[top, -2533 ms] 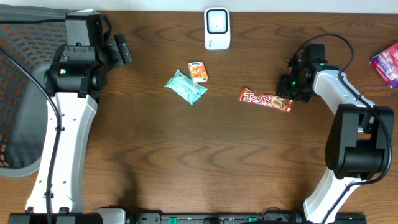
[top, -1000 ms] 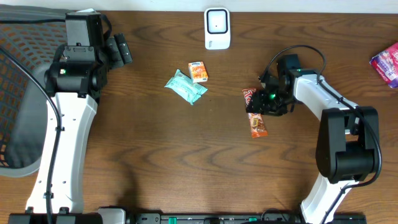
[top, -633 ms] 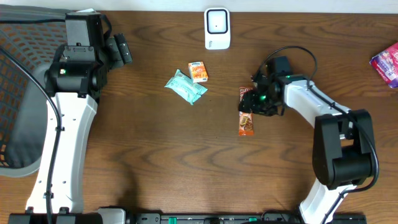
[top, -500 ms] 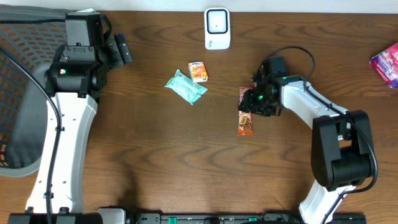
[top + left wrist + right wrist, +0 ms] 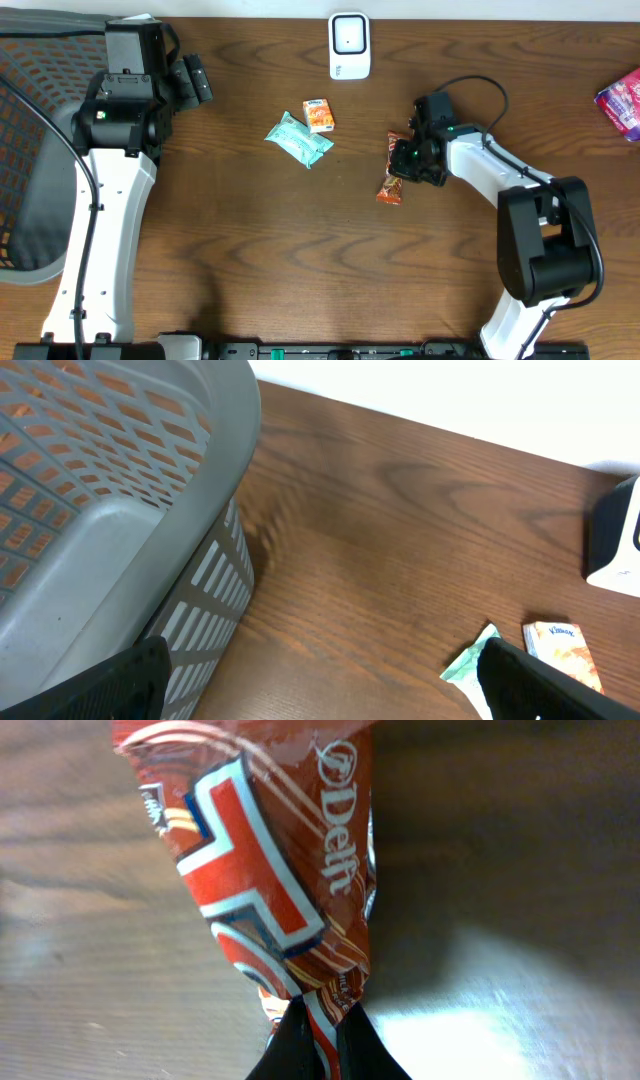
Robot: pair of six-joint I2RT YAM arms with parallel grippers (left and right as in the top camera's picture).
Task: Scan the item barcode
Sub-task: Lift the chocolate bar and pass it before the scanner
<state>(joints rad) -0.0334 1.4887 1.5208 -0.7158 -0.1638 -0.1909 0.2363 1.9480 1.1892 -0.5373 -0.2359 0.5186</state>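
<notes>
Right tool clenched on candy bar wrapper end; thin pinch may slip, dropping it short of scanner. Left tool released.

Left arm and right arm show white links, black joints, black cables.

Candy bar in a glossy red-orange wrapper with white lettering edged in blue. Long and crinkled, slanting nearly straight up and down in the overhead view, right of centre on the tabletop. Pinched at a crimped end in the right pincer. Scanner: white, rounded, at the far edge, well apart.
</notes>
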